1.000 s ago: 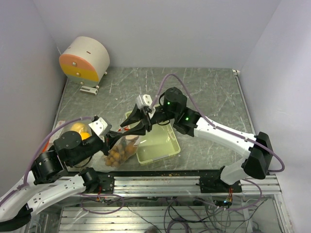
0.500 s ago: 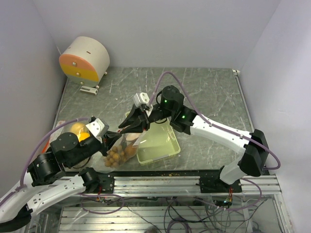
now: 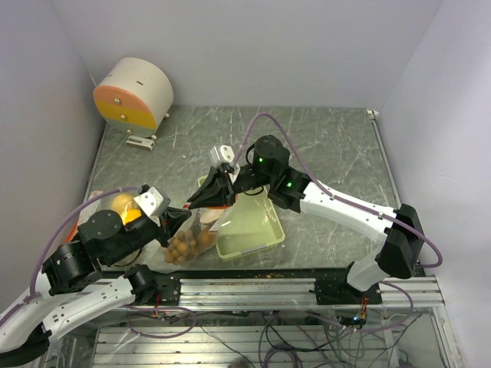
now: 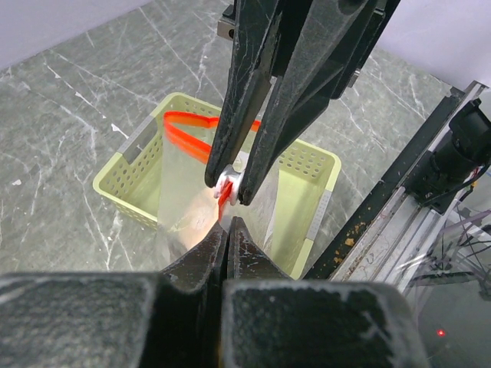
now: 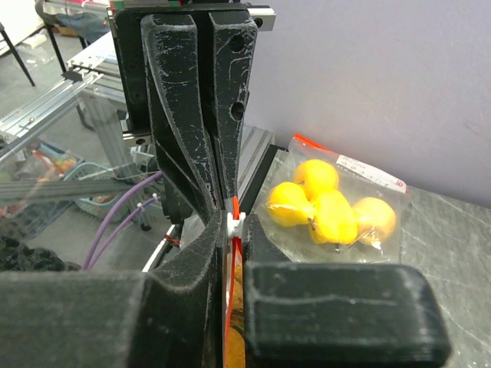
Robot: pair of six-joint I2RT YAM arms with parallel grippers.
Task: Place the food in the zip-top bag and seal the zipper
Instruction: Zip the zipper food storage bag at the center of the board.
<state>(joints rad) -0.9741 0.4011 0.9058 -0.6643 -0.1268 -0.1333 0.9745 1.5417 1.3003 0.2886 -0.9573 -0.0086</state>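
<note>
Top external: the left hand (image 3: 182, 218) and the right hand (image 3: 198, 201) meet tip to tip over the desk (image 3: 330, 153), at the top edge of the zip-top bag (image 3: 197, 232). The bag stands just beside the near left corner of the pale green tray (image 3: 252, 224). A bunch of brown berries (image 3: 184, 247) lies inside the bag at its bottom. To the left, beside the left arm, lie yellow fruits (image 3: 125, 205). A round drum with an orange and yellow face (image 3: 132, 93) sits at the far left corner.

Left wrist: the left hand (image 4: 228, 232) is clenched on the clear top edge of the bag (image 4: 180, 201). Just beyond it, the right hand (image 4: 229, 188) comes down from above. Its fingers are pinched on the white slider (image 4: 223, 185) of the red zipper (image 4: 186, 126). The zipper curves away open toward the tray (image 4: 126, 167) behind.

Right wrist: the right hand (image 5: 230, 234) is closed around the slider (image 5: 237, 223) and the red strip. The left hand (image 5: 222, 198) faces it, fingers pressed together on the same edge. Past them, four yellow fruits (image 5: 331, 207) lie on the desk inside a second clear bag (image 5: 383, 184).
</note>
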